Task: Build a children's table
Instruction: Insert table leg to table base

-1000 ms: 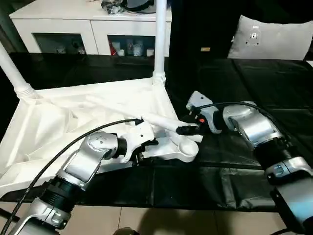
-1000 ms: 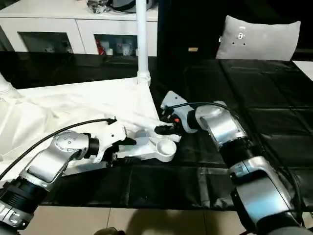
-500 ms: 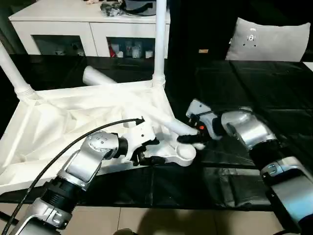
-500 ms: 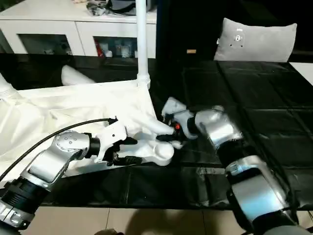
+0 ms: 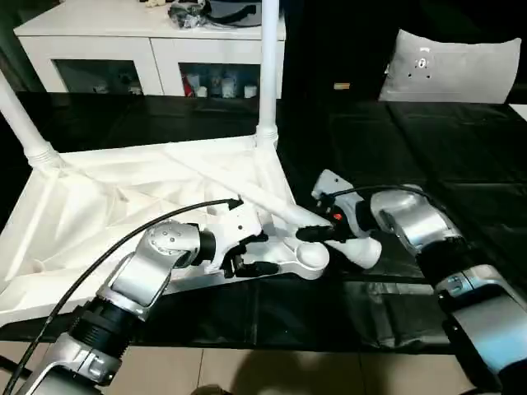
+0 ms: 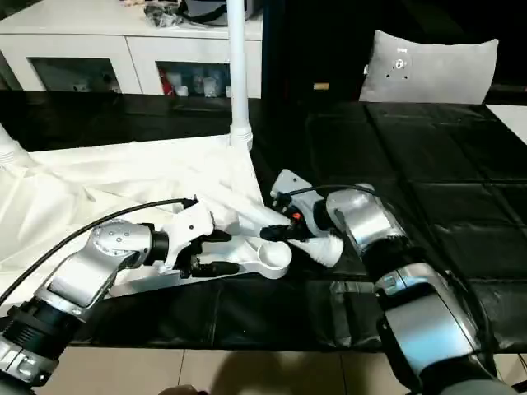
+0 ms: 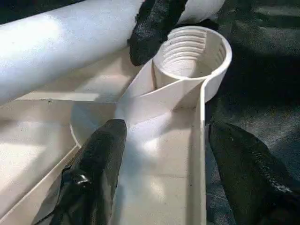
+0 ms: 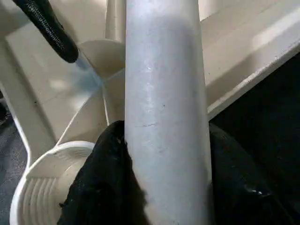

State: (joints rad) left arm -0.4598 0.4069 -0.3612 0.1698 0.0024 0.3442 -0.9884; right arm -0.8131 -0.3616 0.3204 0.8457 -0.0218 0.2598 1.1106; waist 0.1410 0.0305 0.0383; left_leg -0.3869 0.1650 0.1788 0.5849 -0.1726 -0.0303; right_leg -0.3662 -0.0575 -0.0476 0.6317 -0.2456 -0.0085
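The right pincer (image 5: 317,233) is clenching a loose white leg (image 5: 280,210), its black fingers (image 8: 105,183) pressing on either side of the round shaft. The leg is lying at a slant over the near right corner of the upturned tabletop (image 5: 123,206), its wide end (image 5: 362,251) sticking out past the corner over the black sheet (image 5: 428,148), its thin end pointing back across the ribbed underside. The shaft is passing just beside the threaded corner socket (image 7: 192,51), not seated in it; the socket's mouth is standing open.

The left pincer (image 5: 251,255) is spread apart at that same corner, one finger (image 7: 93,173) resting on the inner side of the corner rib, the other (image 7: 248,178) hanging outside the tabletop's edge over the black sheet, so the edge wall is lying between them. Whether either finger is pressing on the plastic, I cannot tell.

The tabletop is lying underside up on the black-covered counter, tilted a little toward the robot. Two legs are standing upright in its far sockets: one at the far right corner (image 5: 268,74), one at the far left corner (image 5: 20,119).

Behind the counter a white low cabinet (image 5: 148,49) with glass doors is standing, with dark clutter on top. A grey cushion (image 5: 453,70) is leaning at the far right.
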